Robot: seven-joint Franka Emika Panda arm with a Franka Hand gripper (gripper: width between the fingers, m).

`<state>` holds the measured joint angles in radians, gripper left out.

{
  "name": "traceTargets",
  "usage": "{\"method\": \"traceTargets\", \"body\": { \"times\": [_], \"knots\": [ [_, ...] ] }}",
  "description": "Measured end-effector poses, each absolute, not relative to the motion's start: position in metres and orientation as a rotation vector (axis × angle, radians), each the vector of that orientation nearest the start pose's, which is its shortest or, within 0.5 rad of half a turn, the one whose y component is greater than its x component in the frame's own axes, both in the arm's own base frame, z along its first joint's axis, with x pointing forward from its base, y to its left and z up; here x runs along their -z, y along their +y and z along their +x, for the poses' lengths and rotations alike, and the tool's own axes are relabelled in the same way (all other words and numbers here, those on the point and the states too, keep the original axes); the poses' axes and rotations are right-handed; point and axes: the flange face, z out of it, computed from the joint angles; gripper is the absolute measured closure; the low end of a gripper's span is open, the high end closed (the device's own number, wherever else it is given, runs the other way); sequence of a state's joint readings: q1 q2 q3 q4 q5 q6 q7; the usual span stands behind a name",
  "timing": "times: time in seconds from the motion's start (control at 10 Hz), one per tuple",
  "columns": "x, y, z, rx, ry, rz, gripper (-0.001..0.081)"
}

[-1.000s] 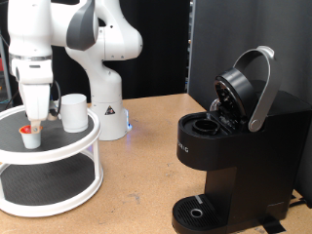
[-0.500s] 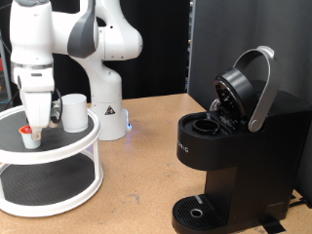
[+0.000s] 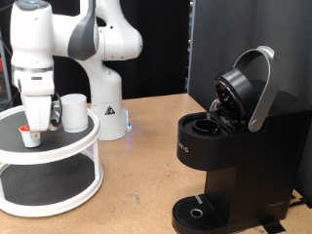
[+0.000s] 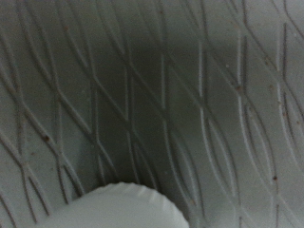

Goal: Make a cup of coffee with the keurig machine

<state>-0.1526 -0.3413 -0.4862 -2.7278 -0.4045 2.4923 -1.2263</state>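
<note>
Nearest to the lens, on the exterior view's right: the keurig machine, matte black, lid handle raised, brew chamber exposed, round drip tray at its foot. All well apart from the gripper, far off toward the exterior view's right.

Further back, on the exterior view's left: a white two-tier round stand on the wooden table. Directly under the gripper, on the top tier, a small white pod with a red top. Gripper hanging straight down over it, fingertips at or just above the pod; contact not clear, and open or closed impossible to tell at this size. Nothing seen held between the fingers.

Just beside the gripper, toward the exterior view's right and on the same tier: the cup, white, upright, not touched.

Behind the stand: white robot arm base on the table, dark backdrop beyond.

From the wrist view: only grey diamond-patterned mesh and a blurred white curved edge, too close and too soft to name with certainty.
</note>
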Motion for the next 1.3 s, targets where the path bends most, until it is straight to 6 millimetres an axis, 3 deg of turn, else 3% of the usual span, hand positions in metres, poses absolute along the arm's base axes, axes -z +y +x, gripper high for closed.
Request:
{"method": "traceTargets", "body": {
  "times": [0.4, 1.0, 1.3],
  "knots": [
    [-0.329, -0.225, 0.324, -0.030, -1.423, -2.936, 0.0361],
    [-0.404, -0.234, 0.323, -0.028, -1.391, -2.841, 0.0375],
    [-0.400, -0.228, 0.324, -0.013, -1.356, -2.836, 0.0375]
  ]
}}
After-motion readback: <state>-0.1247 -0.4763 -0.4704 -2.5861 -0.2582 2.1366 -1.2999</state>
